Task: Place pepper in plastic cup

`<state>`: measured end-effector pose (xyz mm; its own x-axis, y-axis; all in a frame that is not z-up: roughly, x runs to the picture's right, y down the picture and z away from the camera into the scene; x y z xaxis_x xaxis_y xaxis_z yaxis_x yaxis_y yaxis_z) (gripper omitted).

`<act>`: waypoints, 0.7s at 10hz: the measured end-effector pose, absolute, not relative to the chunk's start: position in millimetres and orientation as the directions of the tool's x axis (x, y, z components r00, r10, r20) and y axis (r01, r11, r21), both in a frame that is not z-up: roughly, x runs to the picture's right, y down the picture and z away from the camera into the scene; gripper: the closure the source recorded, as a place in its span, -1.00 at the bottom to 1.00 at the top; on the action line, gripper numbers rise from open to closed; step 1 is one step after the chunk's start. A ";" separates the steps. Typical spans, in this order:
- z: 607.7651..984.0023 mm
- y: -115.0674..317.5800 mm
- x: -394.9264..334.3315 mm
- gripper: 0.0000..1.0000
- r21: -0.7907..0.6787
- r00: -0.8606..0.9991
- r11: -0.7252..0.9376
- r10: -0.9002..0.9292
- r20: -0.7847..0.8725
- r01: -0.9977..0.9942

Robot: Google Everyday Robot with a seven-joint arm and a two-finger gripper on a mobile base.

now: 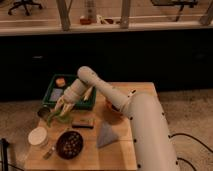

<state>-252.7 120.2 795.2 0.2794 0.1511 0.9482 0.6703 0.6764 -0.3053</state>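
My gripper [58, 107] hangs low over the left part of the wooden table [125, 150], just in front of the green bin. Directly under its tip shows the bright green pepper [59, 118], right beside the plastic cup [44, 114], a dark see-through cup near the table's left edge. Whether the pepper is touching the cup's rim or is held by the gripper, I cannot tell. The pale arm [100, 90] reaches in from the right, across the table's middle.
A green bin [56, 93] with an orange item and a pale yellow item stands at the back left. In front lie a white round lid [38, 136], a dark bowl [69, 144], a dark flat bar [82, 123] and a grey folded cloth [106, 134]. An orange bowl [113, 108] sits under the arm.
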 end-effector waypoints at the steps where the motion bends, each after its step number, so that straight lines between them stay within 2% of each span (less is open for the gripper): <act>1: 794.9 119.3 -251.7 0.42 -0.307 0.276 0.681 0.158 0.948 0.665; 5: 794.4 113.6 -247.4 -0.38 -0.312 0.275 0.696 0.169 0.946 0.647; 7: 795.5 111.3 -245.8 -0.60 -0.315 0.276 0.701 0.173 0.945 0.640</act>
